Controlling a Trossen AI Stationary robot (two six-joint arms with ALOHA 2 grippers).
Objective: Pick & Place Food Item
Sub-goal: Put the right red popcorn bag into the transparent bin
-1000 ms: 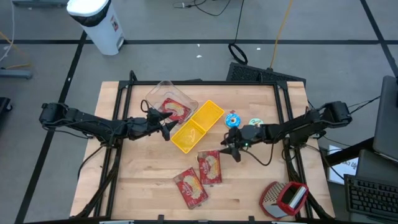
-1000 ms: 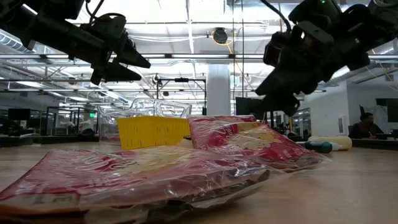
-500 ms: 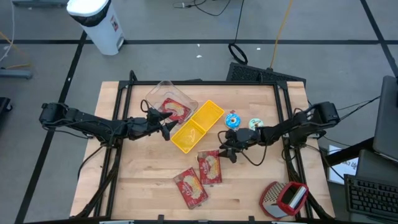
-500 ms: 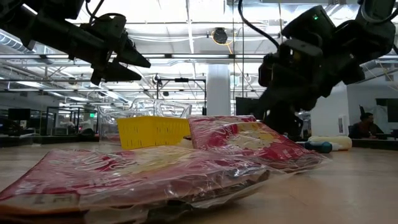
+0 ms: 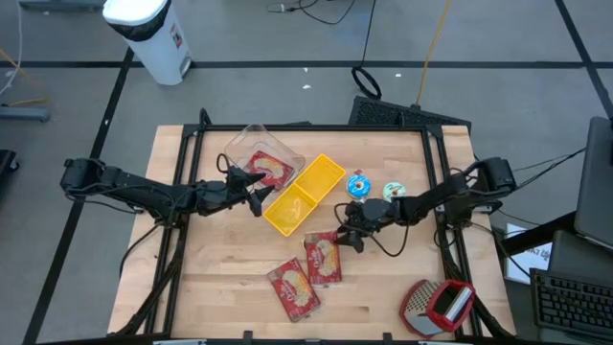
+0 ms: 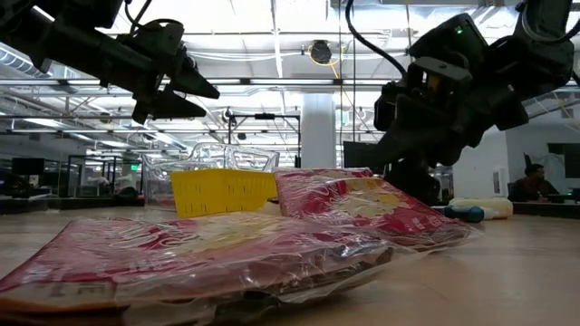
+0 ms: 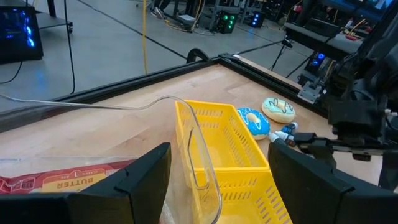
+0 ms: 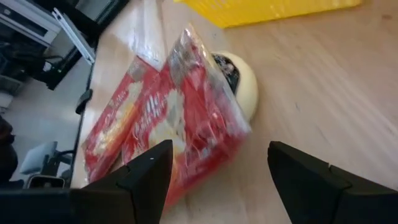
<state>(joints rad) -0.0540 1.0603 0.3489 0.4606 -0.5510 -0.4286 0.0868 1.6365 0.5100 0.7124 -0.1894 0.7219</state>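
Note:
Two red snack packets lie on the wooden table: one (image 5: pixel 323 257) (image 8: pixel 180 124) just ahead of my right gripper, another (image 5: pixel 295 290) nearer the front edge. A third packet (image 5: pixel 268 171) lies in a clear container (image 5: pixel 251 144) beside a yellow bin (image 5: pixel 304 195). My right gripper (image 5: pixel 347 230) (image 8: pixel 217 180) is open, low over the table at the near packet's right edge, touching nothing. My left gripper (image 5: pixel 257 196) (image 7: pixel 217 186) hangs open above the seam between container and bin.
Two small donuts (image 5: pixel 359 184) (image 5: pixel 394 192) lie right of the bin. A cream round thing with a dark top (image 8: pixel 239 84) sits against the packet's far side. A red and grey tool (image 5: pixel 439 305) lies at the front right corner.
My right gripper has sunk toward the table and moved a little toward the front edge, up to the near packet, rolling its wrist as it went. The packets lie as before.

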